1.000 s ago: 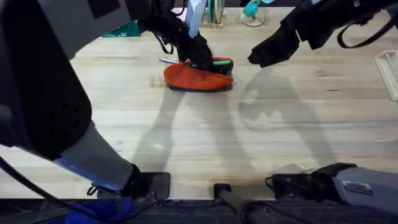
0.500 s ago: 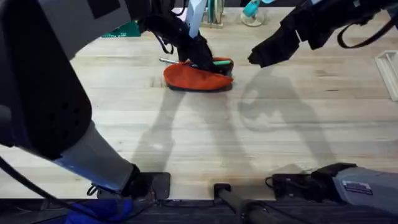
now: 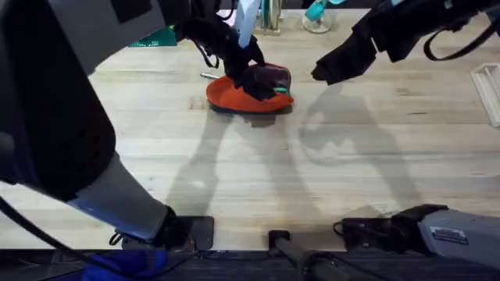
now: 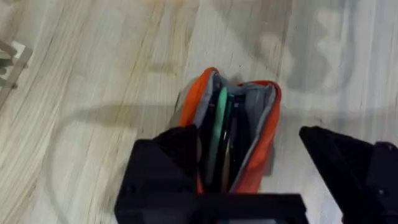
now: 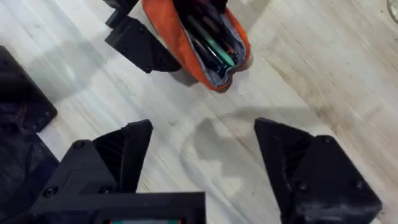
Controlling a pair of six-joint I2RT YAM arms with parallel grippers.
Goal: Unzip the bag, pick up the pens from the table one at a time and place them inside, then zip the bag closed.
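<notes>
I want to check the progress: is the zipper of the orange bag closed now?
No. In the left wrist view the bag gapes open at its top, and a green pen lies inside.

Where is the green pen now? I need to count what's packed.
The green pen lies inside the open orange bag, at the table's far side in the overhead view, under the left gripper.

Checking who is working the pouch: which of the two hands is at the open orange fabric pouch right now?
The left hand: its black fingers straddle the open orange fabric pouch, green pen inside. The right hand hangs open above bare wooden table, apart from the pouch.
</notes>
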